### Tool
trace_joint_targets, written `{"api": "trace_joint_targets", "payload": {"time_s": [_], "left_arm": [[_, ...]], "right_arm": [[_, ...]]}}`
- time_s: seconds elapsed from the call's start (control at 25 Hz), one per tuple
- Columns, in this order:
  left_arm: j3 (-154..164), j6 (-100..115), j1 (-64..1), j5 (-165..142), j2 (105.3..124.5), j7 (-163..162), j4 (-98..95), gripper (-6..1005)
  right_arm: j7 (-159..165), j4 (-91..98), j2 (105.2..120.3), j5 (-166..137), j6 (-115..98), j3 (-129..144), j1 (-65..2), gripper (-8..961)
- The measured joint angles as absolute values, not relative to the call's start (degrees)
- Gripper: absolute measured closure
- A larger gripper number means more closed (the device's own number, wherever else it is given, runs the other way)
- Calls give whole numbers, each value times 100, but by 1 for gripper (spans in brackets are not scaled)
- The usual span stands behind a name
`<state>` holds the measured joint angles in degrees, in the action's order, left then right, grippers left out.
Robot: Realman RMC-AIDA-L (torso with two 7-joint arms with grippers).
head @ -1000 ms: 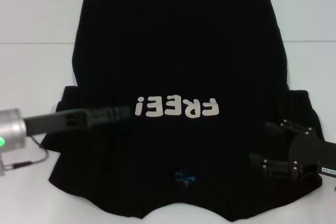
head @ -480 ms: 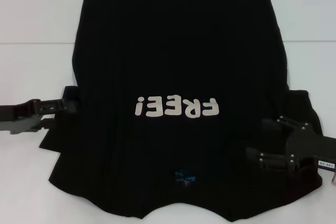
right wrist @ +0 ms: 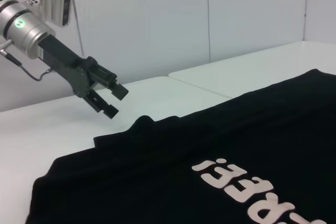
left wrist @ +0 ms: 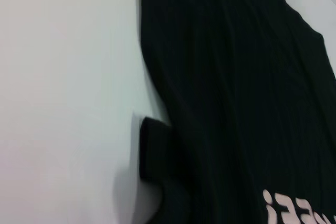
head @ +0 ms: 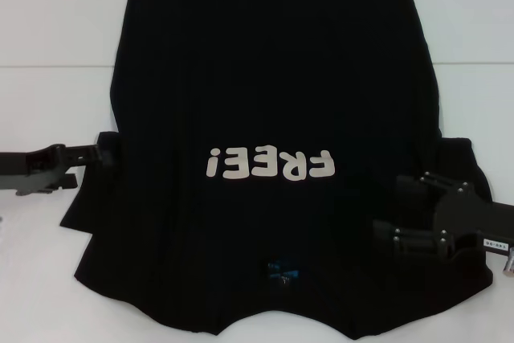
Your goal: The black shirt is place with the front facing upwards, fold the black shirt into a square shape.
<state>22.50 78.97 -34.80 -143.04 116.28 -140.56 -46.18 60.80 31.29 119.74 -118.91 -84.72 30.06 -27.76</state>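
Near edge, lower right of head view: right gripper (head: pixel 392 221) spread wide over black shirt (head: pixel 273 70). Mid left: left gripper (head: pixel 103 155) at sleeve edge; only right wrist view shows it parted, holding nothing. Farther back: shirt flat, centre frame, on white table (head: pixel 56 14).

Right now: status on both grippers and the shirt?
Left gripper open, above the left sleeve edge. Right gripper open over the right sleeve. Large black cloth T-shirt flat, cream lettering up, unfolded. Nothing in the way.

A lab-like test space — bare white table (head: pixel 56 22), plain white wall panels (right wrist: pixel 157 24).
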Motion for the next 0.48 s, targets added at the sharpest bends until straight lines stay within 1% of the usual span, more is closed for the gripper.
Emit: {"api": "trace_joint_targets", "payload": {"time_s": [0.48], "left_arm": [[2841, 6826, -3712, -14274, 11679, -13991, -4356, 89]], "right_arm": [[6082, 3088, 11979, -11892, -8380, 3031, -2778, 24]]}}
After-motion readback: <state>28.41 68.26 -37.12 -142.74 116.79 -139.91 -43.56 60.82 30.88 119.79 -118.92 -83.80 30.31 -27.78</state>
